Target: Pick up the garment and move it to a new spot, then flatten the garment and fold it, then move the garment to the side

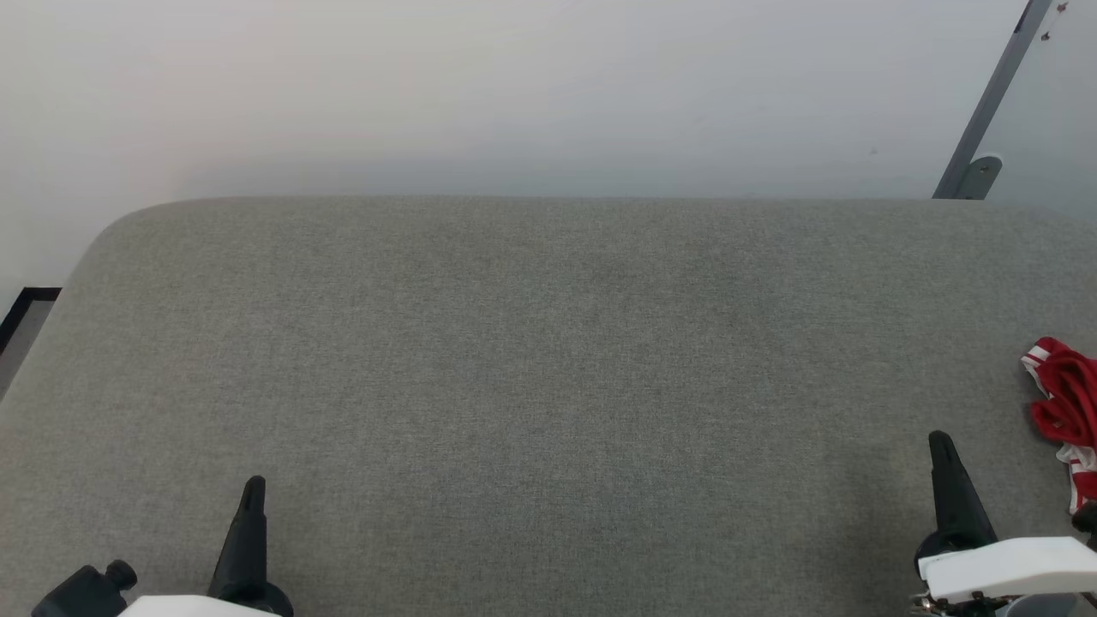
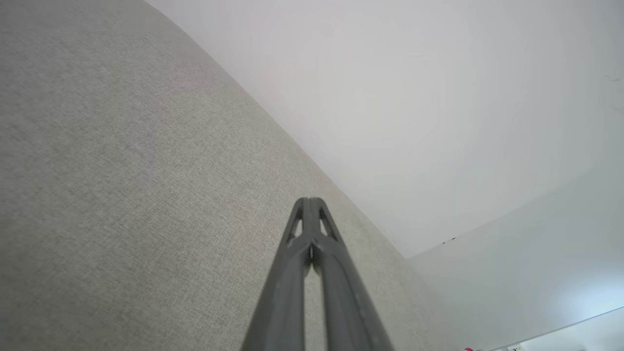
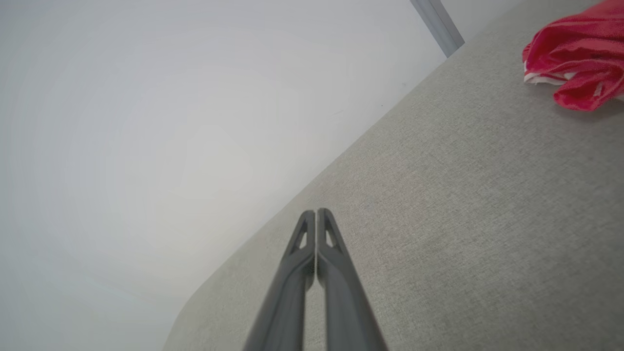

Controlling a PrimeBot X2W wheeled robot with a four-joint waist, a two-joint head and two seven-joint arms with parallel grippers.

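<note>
— Garment [image 1: 1065, 403], position?
— Bunched in a crumpled heap on the grey fabric surface [image 1: 548, 386], at the far right edge of the head view and partly cut off by the frame. Red cloth with red-and-white striped trim shows. The chest print cannot be made out.
— Confirmed elsewhere?
— Yes. In the right wrist view it lies in the upper right corner [image 3: 580, 53], resting on the surface, apart from the fingers.
— Right end effector [image 1: 940, 441]?
— Clenched, fingertips pressed together, nothing between them [image 3: 316, 212]. It sits at the lower right, near the heap and to its left, not touching it.
— Left end effector [image 1: 254, 488]?
— Also clenched and holding nothing [image 2: 308, 201]. It is at the lower left, well apart from the heap.
— Surroundings?
— A pale wall [image 1: 514, 86] behind the surface, and a grey metal strut [image 1: 986, 111] slanting down at the upper right.
</note>
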